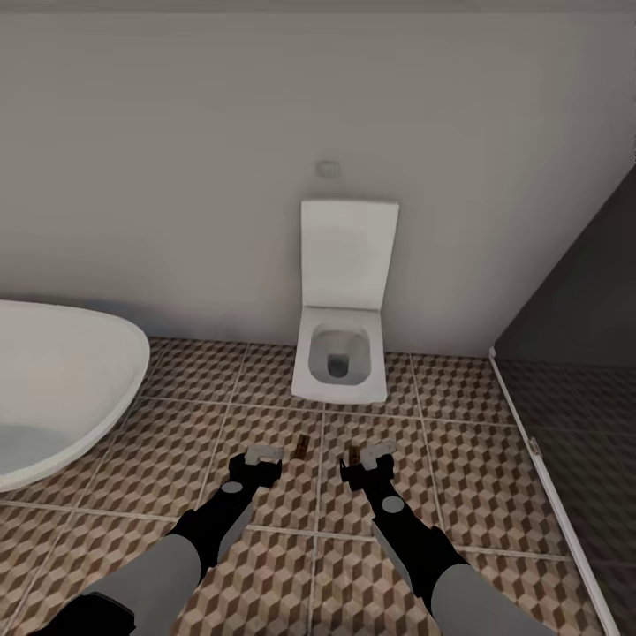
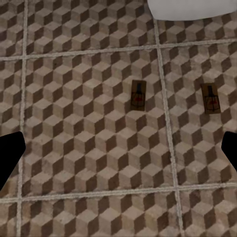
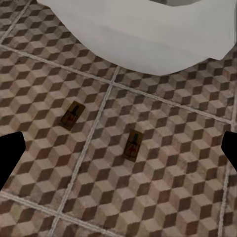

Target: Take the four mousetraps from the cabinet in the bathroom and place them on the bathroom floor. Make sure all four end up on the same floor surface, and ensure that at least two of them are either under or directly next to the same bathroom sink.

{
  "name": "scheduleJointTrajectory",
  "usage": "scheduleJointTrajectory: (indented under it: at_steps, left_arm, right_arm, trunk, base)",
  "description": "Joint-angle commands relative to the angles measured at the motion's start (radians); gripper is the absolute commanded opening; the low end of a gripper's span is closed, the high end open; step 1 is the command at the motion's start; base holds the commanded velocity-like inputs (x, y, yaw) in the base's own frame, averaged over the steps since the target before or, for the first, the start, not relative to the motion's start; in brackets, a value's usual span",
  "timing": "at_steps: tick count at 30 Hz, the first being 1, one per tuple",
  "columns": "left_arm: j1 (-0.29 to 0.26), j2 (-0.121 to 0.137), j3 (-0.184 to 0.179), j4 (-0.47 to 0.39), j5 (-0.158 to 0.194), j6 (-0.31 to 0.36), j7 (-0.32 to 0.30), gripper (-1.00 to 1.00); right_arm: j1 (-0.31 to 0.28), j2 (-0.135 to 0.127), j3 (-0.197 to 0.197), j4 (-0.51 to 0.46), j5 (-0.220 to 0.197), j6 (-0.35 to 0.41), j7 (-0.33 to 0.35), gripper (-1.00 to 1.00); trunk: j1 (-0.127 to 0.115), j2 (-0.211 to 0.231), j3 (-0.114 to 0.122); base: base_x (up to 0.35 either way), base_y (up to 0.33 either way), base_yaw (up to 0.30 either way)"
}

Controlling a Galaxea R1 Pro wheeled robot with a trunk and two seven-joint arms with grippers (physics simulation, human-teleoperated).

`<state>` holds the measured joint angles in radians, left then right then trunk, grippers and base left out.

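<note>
Two mousetraps lie flat on the cube-patterned bathroom floor [image 1: 265, 397] in front of the toilet. The left mousetrap [image 1: 301, 448] [image 2: 138, 95] [image 3: 72, 114] rests just right of my left gripper [image 1: 263, 458]. The right mousetrap [image 1: 354, 456] [image 2: 211, 98] [image 3: 133, 144] sits just left of my right gripper [image 1: 374, 457]. Both grippers hover high over the tiles, open, with nothing between their fingers. In the wrist views the black fingertips [image 2: 10, 158] [image 3: 10, 155] stand wide apart at the frame edges. The cabinet and the sink are out of view.
A white square toilet [image 1: 343, 353] [image 3: 148, 34] stands against the grey wall straight ahead, its base close behind the traps. The white oval bathtub [image 1: 62, 389] fills the left side. A dark glass shower partition [image 1: 574, 353] with a pale floor rail runs along the right.
</note>
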<state>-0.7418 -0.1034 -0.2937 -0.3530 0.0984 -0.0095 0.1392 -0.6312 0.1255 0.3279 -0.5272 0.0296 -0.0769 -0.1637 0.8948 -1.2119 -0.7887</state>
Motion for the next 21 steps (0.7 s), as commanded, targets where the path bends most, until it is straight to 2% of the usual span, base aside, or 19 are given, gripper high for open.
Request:
scheduleJointTrajectory:
  at_steps: [1, 21]
  left_arm:
    - [-0.001, 0.001, -0.008, 0.0, 0.01, -0.001, 0.007, 1.0]
    - [-0.001, 0.001, -0.008, 0.0, 0.01, -0.001, 0.007, 1.0]
  right_arm:
    - [-0.001, -0.001, 0.005, 0.001, 0.003, -0.001, -0.008, 1.0]
    - [-0.001, 0.0, 0.005, 0.001, 0.004, -0.001, -0.008, 1.0]
  trunk:
    - [-0.004, 0.007, 0.003]
    - [-0.081, 0.147, 0.095]
  base:
    - [0.0, 0.0, 0.0]
    - [0.0, 0.0, 0.0]
